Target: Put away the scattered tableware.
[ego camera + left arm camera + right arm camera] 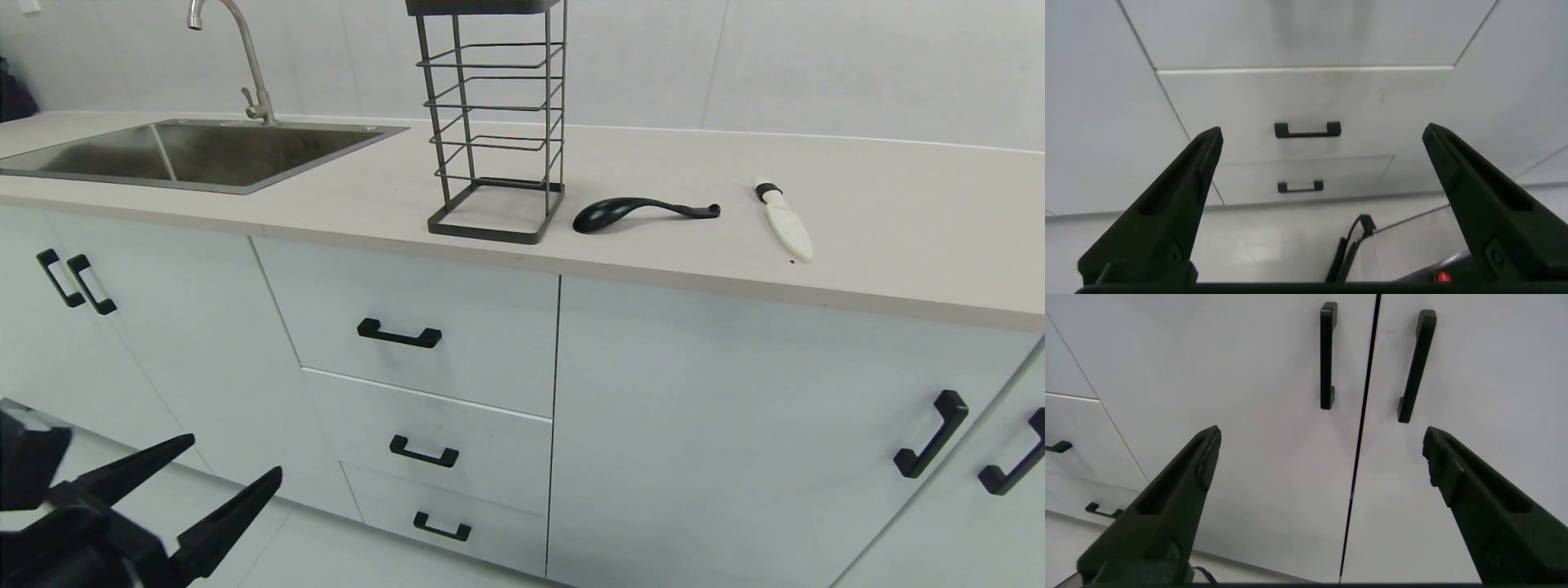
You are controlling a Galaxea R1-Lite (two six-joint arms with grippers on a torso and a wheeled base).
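A black spoon (642, 212) lies on the pale countertop (898, 212), just right of a tall black wire rack (496, 131). Further right rests a white knife with a black band (784, 219). My left gripper (233, 461) hangs low at the bottom left, in front of the cabinet drawers, open with nothing between its fingers. In the left wrist view the left gripper (1323, 143) faces the lower drawer handles (1307, 130). In the right wrist view my right gripper (1323, 441) is open and empty, facing two cabinet door handles (1328, 354).
A steel sink (204, 151) with a faucet (237, 49) sits at the counter's left. Below the counter are three drawers with black handles (399, 333) and cabinet doors on both sides. White floor lies in front.
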